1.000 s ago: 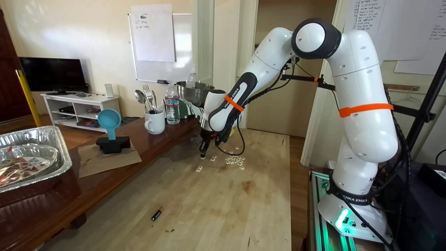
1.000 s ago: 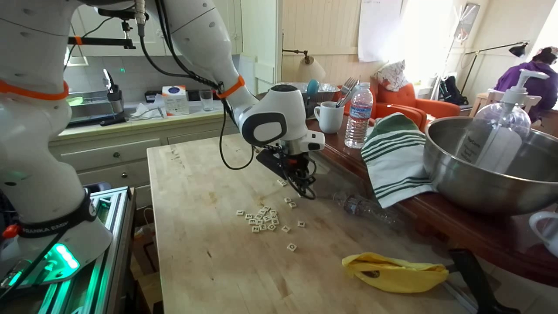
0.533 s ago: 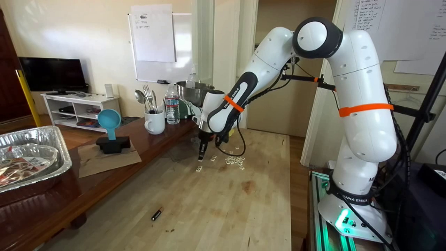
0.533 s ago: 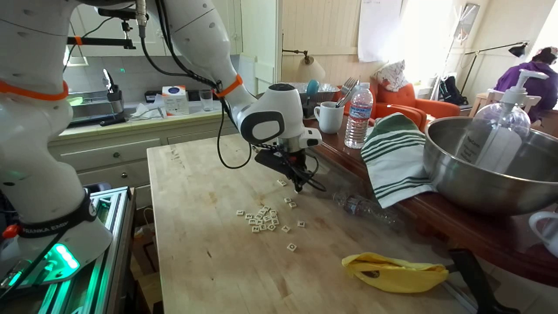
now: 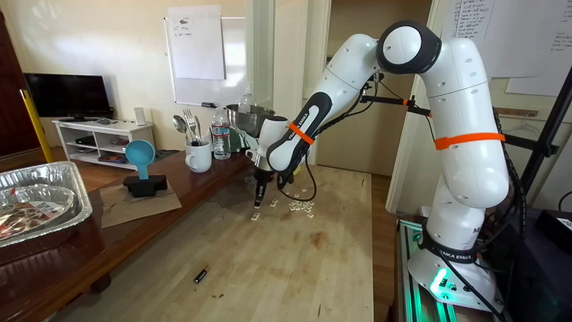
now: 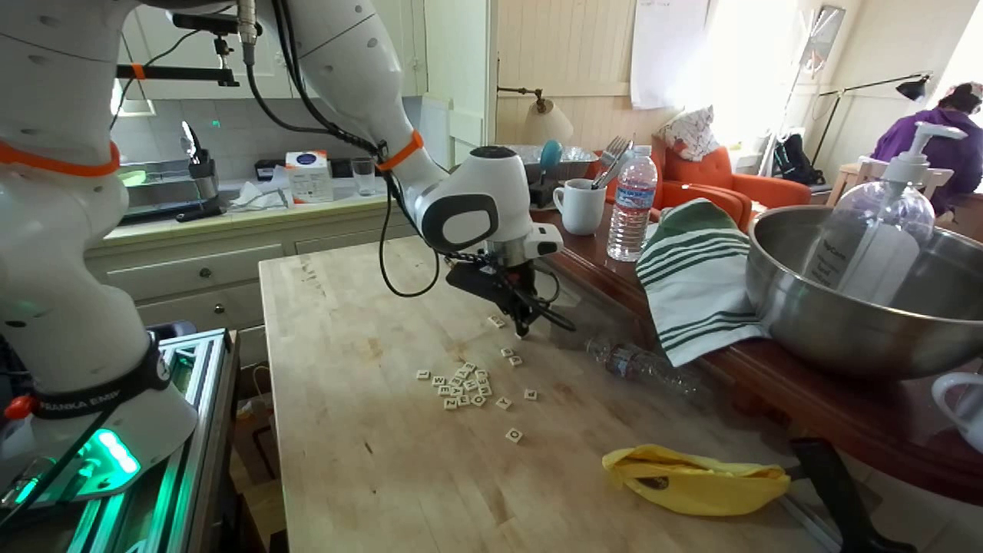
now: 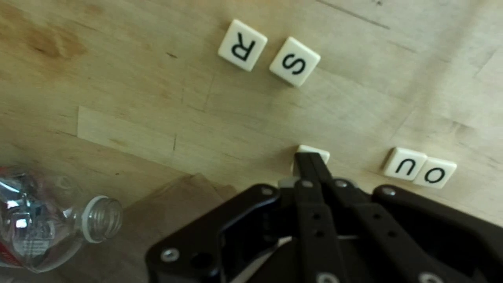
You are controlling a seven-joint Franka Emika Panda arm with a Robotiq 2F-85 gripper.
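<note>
End effector (image 7: pixel 314 159), jaws together, partly hides a letter tile (image 7: pixel 315 149), contact unclear; off-center pressure could skid it into the U tile (image 7: pixel 404 163) and O tile (image 7: pixel 434 173), while drift could roll the bottle (image 7: pixel 43 224) lying nearer the bench (image 6: pixel 399 461) edge by the towel (image 6: pixel 695 284).

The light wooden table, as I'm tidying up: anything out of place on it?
Yes: a clear bottle lies uncapped on its side near the gripper; a lone battery lies apart from the letter tiles.
</note>
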